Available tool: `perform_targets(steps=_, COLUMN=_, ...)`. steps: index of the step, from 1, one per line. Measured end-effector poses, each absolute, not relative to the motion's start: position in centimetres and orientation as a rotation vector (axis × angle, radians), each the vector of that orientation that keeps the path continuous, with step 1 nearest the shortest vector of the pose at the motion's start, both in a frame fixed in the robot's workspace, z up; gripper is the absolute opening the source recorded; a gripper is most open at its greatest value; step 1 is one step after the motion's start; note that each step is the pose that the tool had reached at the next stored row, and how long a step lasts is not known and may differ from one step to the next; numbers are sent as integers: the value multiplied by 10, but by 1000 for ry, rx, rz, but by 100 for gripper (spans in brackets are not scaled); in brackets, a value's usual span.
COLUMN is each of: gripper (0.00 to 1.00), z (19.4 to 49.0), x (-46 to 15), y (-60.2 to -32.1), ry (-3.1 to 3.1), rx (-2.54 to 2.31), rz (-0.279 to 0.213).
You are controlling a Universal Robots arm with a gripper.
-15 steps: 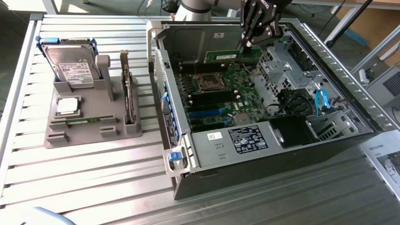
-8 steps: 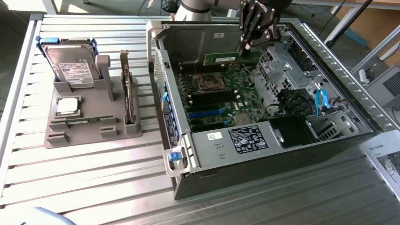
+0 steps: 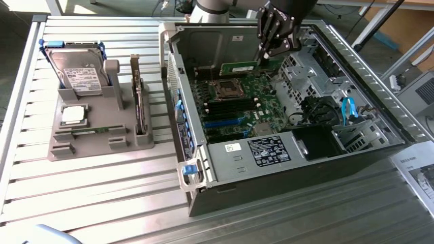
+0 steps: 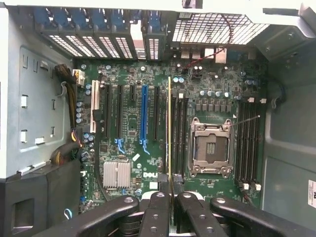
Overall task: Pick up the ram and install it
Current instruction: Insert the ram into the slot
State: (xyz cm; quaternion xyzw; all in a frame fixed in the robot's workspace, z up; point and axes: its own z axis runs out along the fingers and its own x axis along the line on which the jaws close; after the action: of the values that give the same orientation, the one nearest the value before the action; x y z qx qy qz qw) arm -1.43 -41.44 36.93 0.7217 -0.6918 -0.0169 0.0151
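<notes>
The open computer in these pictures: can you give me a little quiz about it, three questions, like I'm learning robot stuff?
1. True or false: the gripper is shut on the ram.
2. Where is the hard drive? A: in the grey holder at the exterior view's left. B: in the gripper. C: lying on the floor.
3. Fill in the gap: the ram is held over the green ____ inside the computer case.
Key: 1 true. 2 A. 3 motherboard.
</notes>
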Motion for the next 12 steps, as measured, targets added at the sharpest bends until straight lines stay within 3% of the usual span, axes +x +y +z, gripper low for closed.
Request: perform_targets(steps=12, gripper=13, z=355, x=-14, y=-414, ry=-2153, rx=2246, rz=-53)
